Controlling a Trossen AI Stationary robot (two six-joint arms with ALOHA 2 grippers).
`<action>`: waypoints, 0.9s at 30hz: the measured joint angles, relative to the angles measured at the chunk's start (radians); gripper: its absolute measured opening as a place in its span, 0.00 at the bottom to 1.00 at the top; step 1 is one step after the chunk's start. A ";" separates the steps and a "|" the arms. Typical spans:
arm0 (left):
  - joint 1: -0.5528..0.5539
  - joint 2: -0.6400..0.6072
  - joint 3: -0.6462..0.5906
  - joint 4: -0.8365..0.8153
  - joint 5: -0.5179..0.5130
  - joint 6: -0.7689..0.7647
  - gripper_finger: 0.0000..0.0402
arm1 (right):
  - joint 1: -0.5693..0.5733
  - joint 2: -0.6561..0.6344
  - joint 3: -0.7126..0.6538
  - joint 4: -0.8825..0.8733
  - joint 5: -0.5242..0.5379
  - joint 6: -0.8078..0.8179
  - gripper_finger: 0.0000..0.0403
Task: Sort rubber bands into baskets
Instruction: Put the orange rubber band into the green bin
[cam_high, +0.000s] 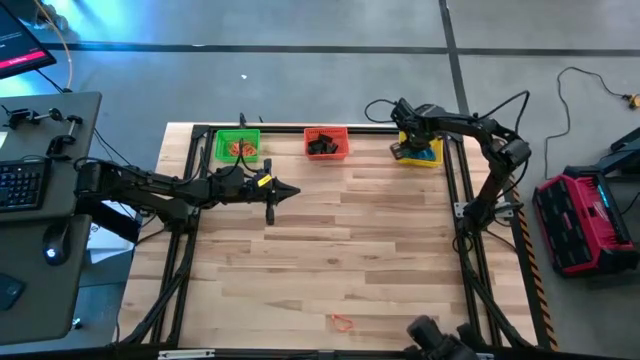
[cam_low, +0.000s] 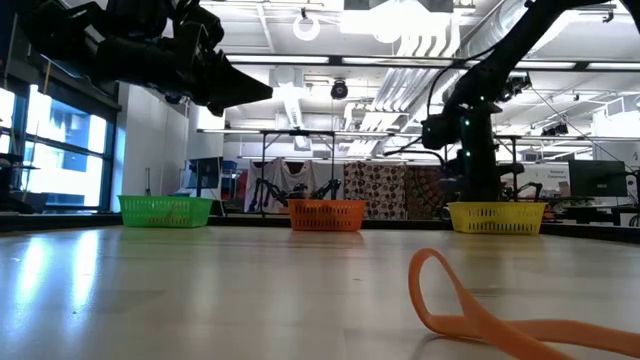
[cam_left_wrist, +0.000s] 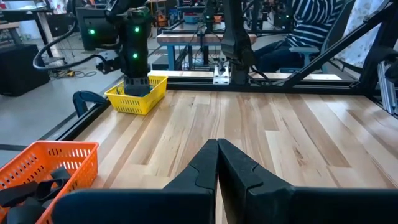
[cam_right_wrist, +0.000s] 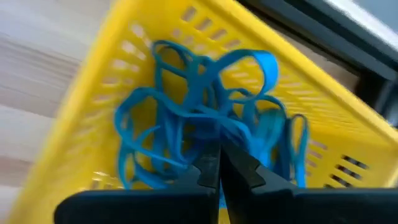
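Observation:
Three baskets stand along the table's far edge: green (cam_high: 238, 146) with orange-red rubber bands, red-orange (cam_high: 326, 142) with black bands (cam_left_wrist: 31, 193), yellow (cam_high: 432, 157) with blue bands (cam_right_wrist: 186, 118). My right gripper (cam_right_wrist: 216, 149) is shut and points steeply down into the yellow basket (cam_right_wrist: 81, 124), its tips at the blue heap. My left gripper (cam_high: 295, 192) is shut, held level above the table's left middle, touching nothing. One orange-red band (cam_high: 342, 322) lies on its side near the table's near edge. My right gripper comes from above, pointing down, with its shut fingertips (cam_right_wrist: 205, 163) at the top of the heap of blue bands (cam_right_wrist: 198, 134) in the yellow basket. The fingers hide the spot, so I cannot tell whether a band is pinched or merely touched.
Black frame rails (cam_high: 466, 190) run along the table's sides and far edge. A desk with a keyboard (cam_high: 22, 185) stands left of the table, and a red case (cam_high: 585, 220) lies on the floor to the right. A seated person (cam_left_wrist: 311, 25) shows beyond the table.

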 joint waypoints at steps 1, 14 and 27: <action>0.000 0.000 0.000 0.000 0.000 0.000 0.00 | 0.001 -0.004 -0.003 -0.004 0.016 0.000 0.00; -0.010 0.000 0.000 -0.001 0.000 0.001 0.00 | 0.140 -0.276 -0.020 -0.063 0.025 -0.002 0.00; -0.082 0.000 0.000 -0.004 0.057 0.045 0.00 | 0.812 -0.514 -0.231 0.074 -0.045 0.217 0.00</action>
